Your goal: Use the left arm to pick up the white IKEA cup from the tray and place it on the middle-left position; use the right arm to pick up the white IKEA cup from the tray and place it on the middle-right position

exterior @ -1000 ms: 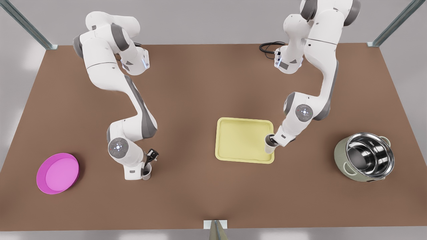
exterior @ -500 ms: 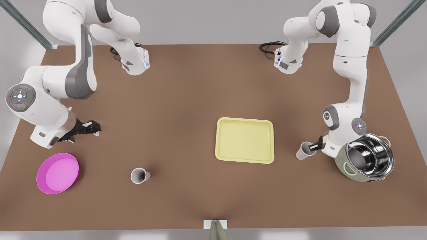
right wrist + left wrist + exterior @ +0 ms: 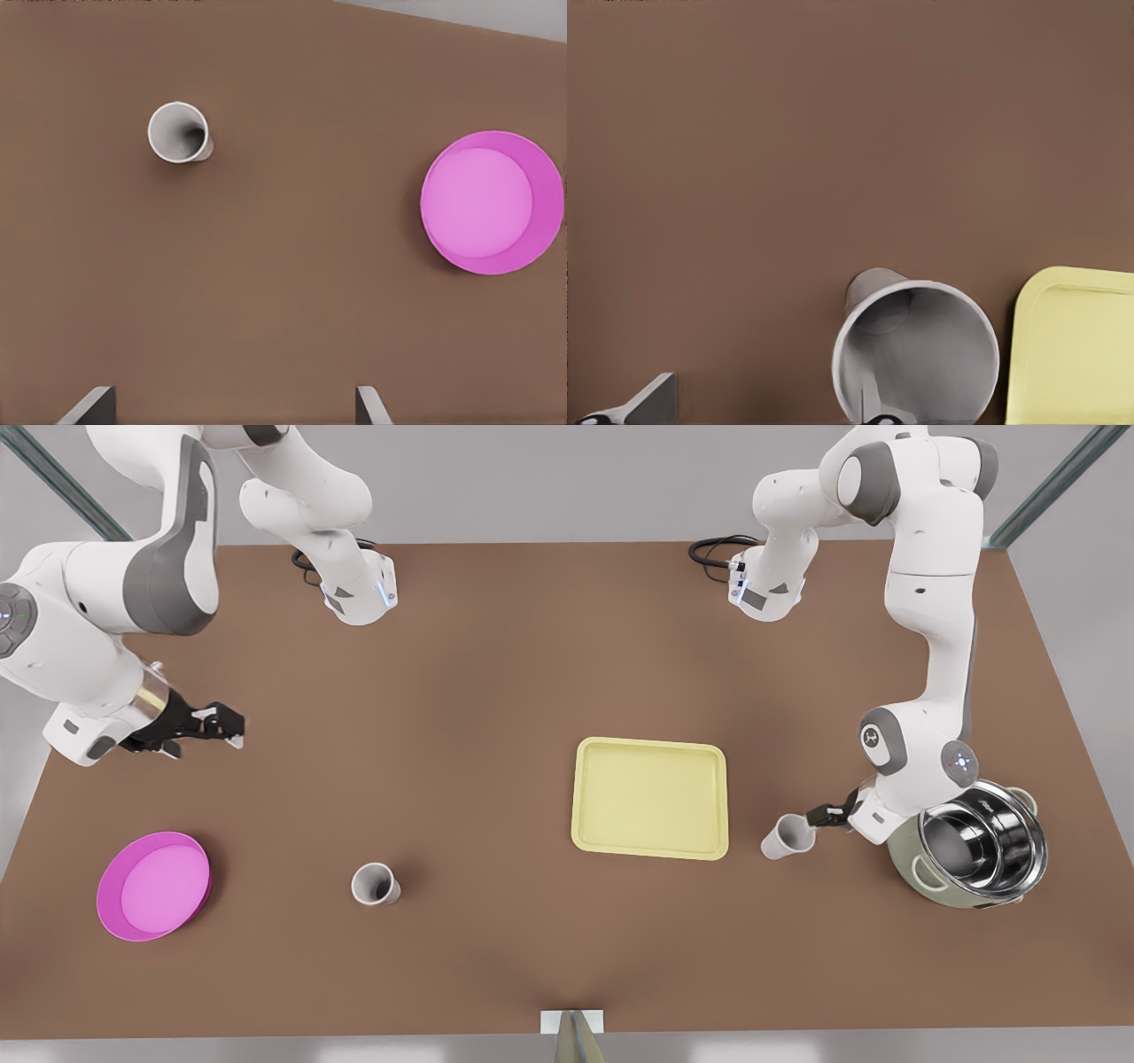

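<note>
Two white cups stand on the brown tabletop. One cup [image 3: 787, 837] [image 3: 917, 354] is just off the pale-yellow tray [image 3: 651, 797] [image 3: 1076, 354], on the front view's right. My left gripper [image 3: 819, 815] [image 3: 764, 412] is at that cup's rim, open, with one fingertip [image 3: 877, 418] over the cup's mouth and the other well clear. The second cup [image 3: 373, 884] [image 3: 179, 133] stands alone toward the front view's left. My right gripper [image 3: 226, 726] [image 3: 230, 407] hangs open and high, far from this cup. Nothing lies on the tray.
A round magenta dish [image 3: 153, 886] [image 3: 492, 202] lies near the table's front corner on the front view's left. A steel pot [image 3: 974, 855] stands right behind the left arm's wrist. Black cables [image 3: 713, 549] lie by the far arm base.
The left gripper carried its cup off the tray to the front view's right and opened. The right gripper let go of the other cup, then rose and drew away to the front view's left.
</note>
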